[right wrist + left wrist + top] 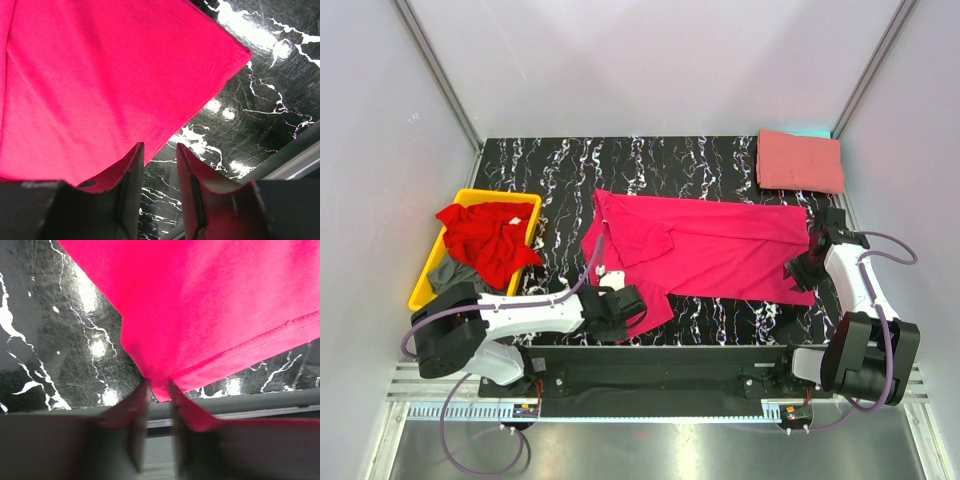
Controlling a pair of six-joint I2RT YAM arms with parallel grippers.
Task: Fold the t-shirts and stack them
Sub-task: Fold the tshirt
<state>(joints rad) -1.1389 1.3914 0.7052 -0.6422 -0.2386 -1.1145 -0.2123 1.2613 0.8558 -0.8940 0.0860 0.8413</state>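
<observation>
Readable text: none in any view.
Small white tag (614, 279) on the magenta cloth t-shirt (720, 250): too small to read; whether it carries print cannot be told.

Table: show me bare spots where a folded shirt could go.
Widest: the far strip of table behind the magenta shirt, between bin and salmon shirt. A narrower strip lies along the near edge. Crowded: by the bin, and at the left gripper and right gripper.

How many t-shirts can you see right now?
4: magenta t-shirt spread mid-table; salmon t-shirt folded at the far right corner; red t-shirt in the yellow bin, over a partly hidden grey t-shirt. More could lie underneath.
</observation>
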